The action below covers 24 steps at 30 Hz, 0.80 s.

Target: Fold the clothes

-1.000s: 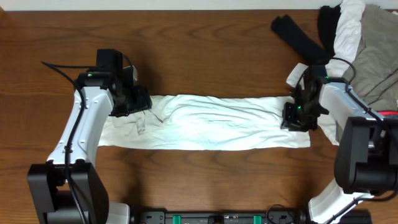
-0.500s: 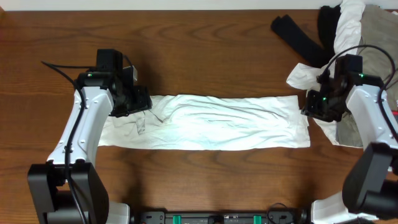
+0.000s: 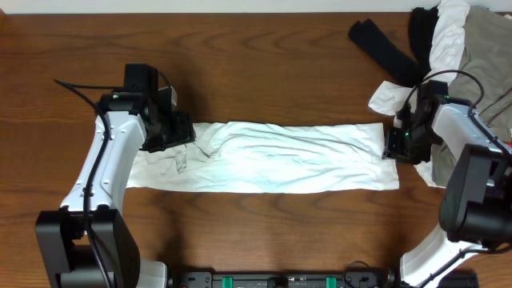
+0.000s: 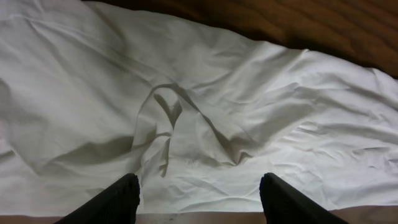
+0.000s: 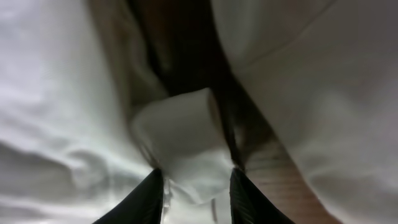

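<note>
A white shirt (image 3: pixel 272 160), folded into a long band, lies across the middle of the table. My left gripper (image 3: pixel 182 132) hovers over the band's left end, open, with only wrinkled white shirt cloth (image 4: pixel 249 93) under the gap of this left gripper (image 4: pixel 199 183). My right gripper (image 3: pixel 394 146) is at the band's right end. In the right wrist view a thick fold of the shirt (image 5: pixel 180 124) fills the space between the two fingers of the right gripper (image 5: pixel 196 177), which is still partly open.
More clothes are heaped at the back right: a black garment (image 3: pixel 384 44), a white one (image 3: pixel 448 32) and a grey-khaki one (image 3: pixel 484 68). A white cloth (image 3: pixel 386 98) lies just behind my right gripper. The table's front edge runs along the bottom.
My right gripper drew away from the shirt's right end toward the right and back, then returned to that end. The left arm and the shirt have hardly moved.
</note>
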Each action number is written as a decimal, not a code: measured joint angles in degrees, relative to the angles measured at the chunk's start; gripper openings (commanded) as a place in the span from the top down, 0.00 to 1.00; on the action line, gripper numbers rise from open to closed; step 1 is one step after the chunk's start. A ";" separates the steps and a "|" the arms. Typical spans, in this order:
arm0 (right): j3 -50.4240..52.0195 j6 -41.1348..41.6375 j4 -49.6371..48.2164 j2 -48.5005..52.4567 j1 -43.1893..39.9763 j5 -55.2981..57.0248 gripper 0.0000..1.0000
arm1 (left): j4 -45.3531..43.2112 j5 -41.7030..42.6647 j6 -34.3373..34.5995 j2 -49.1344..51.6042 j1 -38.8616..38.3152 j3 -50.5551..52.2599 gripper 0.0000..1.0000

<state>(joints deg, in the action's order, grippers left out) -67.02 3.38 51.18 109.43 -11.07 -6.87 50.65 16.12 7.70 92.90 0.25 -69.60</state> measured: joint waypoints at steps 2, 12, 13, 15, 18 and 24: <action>-0.09 0.00 -0.17 0.11 0.00 0.24 0.64 | 0.20 0.00 -0.02 0.00 0.00 0.00 0.35; -1.77 -0.07 1.20 1.86 -0.48 -2.32 0.58 | 0.31 0.00 0.00 0.00 0.00 0.00 0.35; -1.84 -0.09 1.27 1.90 -0.50 -2.34 0.57 | 0.33 0.00 0.00 0.00 0.02 0.00 0.35; -1.88 -0.17 1.31 1.92 -0.61 -2.60 0.55 | 0.31 0.00 0.00 0.00 0.00 0.00 0.35; -1.88 -0.20 1.31 1.95 -1.20 -3.74 0.53 | 0.33 0.00 0.00 0.00 0.00 0.00 0.35; -1.86 -0.22 0.31 2.10 -3.13 -7.06 0.53 | 0.46 0.00 0.00 0.00 0.00 0.00 0.35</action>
<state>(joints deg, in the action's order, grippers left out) -68.88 3.16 51.48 111.53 -14.20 -13.93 51.11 16.12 7.70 92.90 0.25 -69.60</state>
